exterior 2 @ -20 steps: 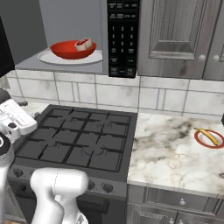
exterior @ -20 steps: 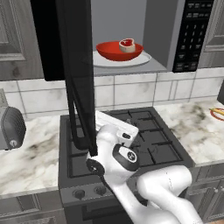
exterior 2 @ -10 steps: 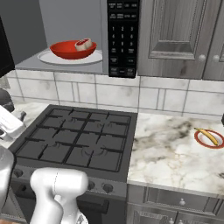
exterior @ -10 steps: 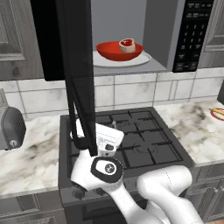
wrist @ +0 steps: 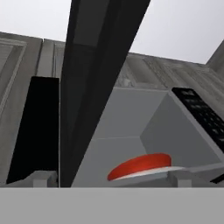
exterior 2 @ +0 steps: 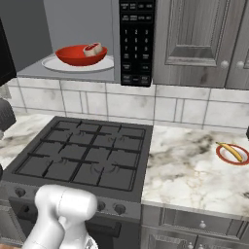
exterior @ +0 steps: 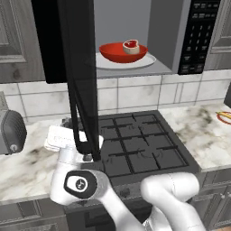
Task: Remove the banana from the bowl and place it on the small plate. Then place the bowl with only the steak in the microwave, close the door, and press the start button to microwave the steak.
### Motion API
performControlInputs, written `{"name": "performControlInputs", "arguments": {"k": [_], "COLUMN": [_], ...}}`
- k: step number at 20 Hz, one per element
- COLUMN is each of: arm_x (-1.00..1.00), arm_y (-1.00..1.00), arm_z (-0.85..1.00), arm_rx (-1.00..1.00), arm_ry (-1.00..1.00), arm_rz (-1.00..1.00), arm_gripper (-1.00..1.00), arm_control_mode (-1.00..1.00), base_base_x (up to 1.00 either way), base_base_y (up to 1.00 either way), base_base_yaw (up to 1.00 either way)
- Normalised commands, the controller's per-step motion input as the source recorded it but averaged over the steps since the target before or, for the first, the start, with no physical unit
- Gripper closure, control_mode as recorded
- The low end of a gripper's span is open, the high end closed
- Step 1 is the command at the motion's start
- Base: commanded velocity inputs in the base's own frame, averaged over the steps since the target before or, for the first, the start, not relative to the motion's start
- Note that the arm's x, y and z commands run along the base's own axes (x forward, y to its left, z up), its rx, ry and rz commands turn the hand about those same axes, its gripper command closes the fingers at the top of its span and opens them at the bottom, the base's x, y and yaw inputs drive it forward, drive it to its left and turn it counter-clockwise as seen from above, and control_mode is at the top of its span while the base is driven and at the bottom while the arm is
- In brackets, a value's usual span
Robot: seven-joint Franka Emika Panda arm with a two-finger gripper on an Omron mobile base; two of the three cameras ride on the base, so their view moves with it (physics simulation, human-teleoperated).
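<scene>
Inside the microwave point(exterior 2: 97, 44) the red bowl point(exterior: 122, 52) holds the steak point(exterior: 131, 45), its door point(exterior: 79, 76) wide open, the banana point(exterior 2: 229, 151) on the small plate point(exterior 2: 232, 154); I cannot tell the gripper's grip.

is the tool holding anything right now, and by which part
It cannot be told. The hand sits low by the open door's bottom edge, with the fingers hidden. The bowl sits untouched in the microwave.
</scene>
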Motion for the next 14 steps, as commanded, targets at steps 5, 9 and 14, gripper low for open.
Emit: {"name": "performControlInputs", "arguments": {"k": [5,9,14], "arm_x": [-0.07,-0.22,-0.32], "arm_y": [0.22,0.00,-0.01], "arm_z": [0.34,0.43,0.61], "arm_rx": [0.21,0.44,0.43], "arm_ry": [-0.05,-0.10,-0.15], "arm_rz": [-0.01,-0.01,-0.01], "arm_gripper": [-1.00,-1.00,-1.00], "arm_control_mode": [-1.00,-1.00,-1.00], "base_base_x": [0.00,0.00,0.00], "base_base_y": [0.00,0.00,0.00], "base_base_yaw": [0.00,0.00,0.00]}}
